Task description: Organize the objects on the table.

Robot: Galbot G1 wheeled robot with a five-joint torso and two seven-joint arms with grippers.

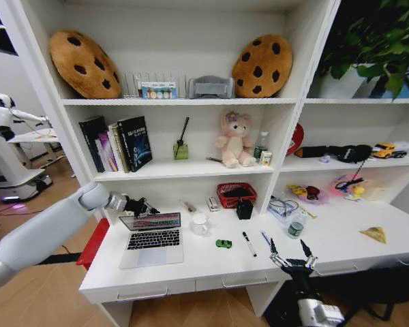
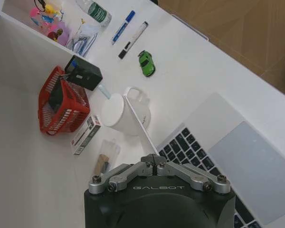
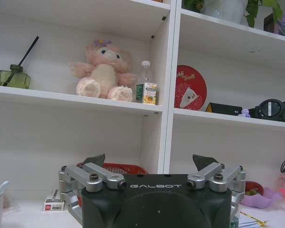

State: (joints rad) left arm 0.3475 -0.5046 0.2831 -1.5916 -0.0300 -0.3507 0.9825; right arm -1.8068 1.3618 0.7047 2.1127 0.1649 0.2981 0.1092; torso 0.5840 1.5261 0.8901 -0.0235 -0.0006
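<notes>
Head view
- Table (image 1: 341, 252): long white desk, drawer handles along its front edge, shelving rising behind it.
- Laptop (image 1: 153, 240): silver, lid open, at 9 o'clock on the desk.
- Left gripper (image 1: 142, 206): at the top edge of the laptop lid, at the lid's 12 o'clock. Finger state hard to read from here.
- White mug (image 1: 200, 224): just beside the laptop, at its 3 o'clock.
- Green toy car (image 1: 223, 243): desk centre, at 5 o'clock from the mug.
- Black pen (image 1: 249, 244): at 3 o'clock from the car; blue pen (image 1: 266, 238) just beyond it.
- Clear bottle (image 1: 296, 227): green label, at 2 o'clock from the pens.
- Yellow triangular piece (image 1: 375, 234): well apart, toward the desk's 3 o'clock end.
- Right gripper (image 1: 292, 257): at the desk's front edge, between 4 and 5 o'clock from the blue pen. Fingers spread wide, nothing between them.

Left wrist view
- Left gripper (image 2: 157, 164): fingers drawn together on the thin edge of the laptop lid (image 2: 141, 124).
- Keyboard and trackpad (image 2: 249, 166): beside the gripper.
- Mug (image 2: 126, 113), car (image 2: 146, 63) and both pens (image 2: 132, 33): lie beyond the lid.
- Red basket (image 2: 61, 104): against the back wall with a black box (image 2: 83, 72) touching it.

Right wrist view
- Right gripper (image 3: 152, 170): fingers wide apart, empty, facing the shelving.
- Pink plush bear (image 3: 103, 72): on the shelf above.
</notes>
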